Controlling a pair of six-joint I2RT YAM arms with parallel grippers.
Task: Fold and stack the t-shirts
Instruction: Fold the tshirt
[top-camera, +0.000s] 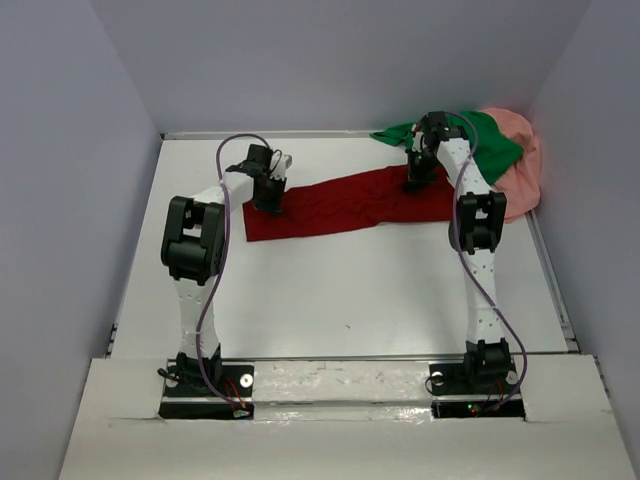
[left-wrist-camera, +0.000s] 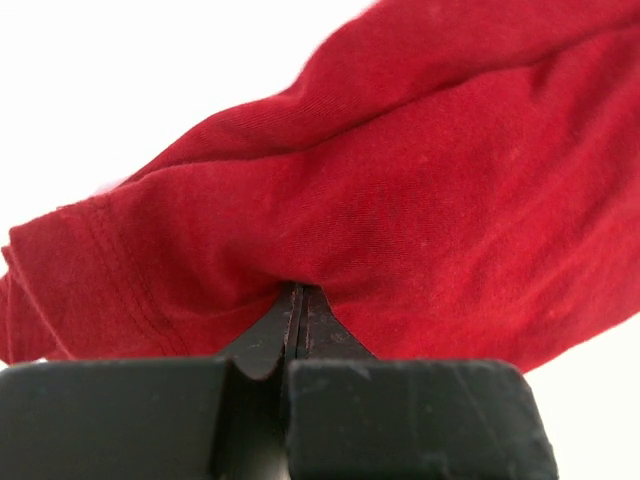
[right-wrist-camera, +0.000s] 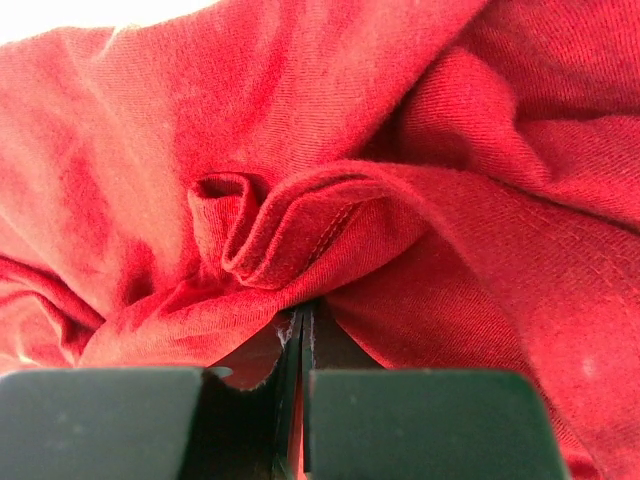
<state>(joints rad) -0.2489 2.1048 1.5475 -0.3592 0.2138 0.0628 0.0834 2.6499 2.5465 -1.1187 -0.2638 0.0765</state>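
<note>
The dark red t-shirt (top-camera: 340, 205) lies stretched in a long band across the white table. My left gripper (top-camera: 268, 200) is shut on its left end; the left wrist view shows the closed jaws pinching the red cloth (left-wrist-camera: 400, 200) near a hem. My right gripper (top-camera: 415, 182) is shut on its right end; the right wrist view shows bunched red folds (right-wrist-camera: 300, 230) caught between the jaws. The bright green t-shirt (top-camera: 495, 145) and the salmon pink t-shirt (top-camera: 520, 170) lie crumpled in the back right corner, behind the right arm.
The white table (top-camera: 350, 290) is walled by grey panels at the left, back and right. The green and pink shirts crowd the right wall. Both arm bases sit at the near edge.
</note>
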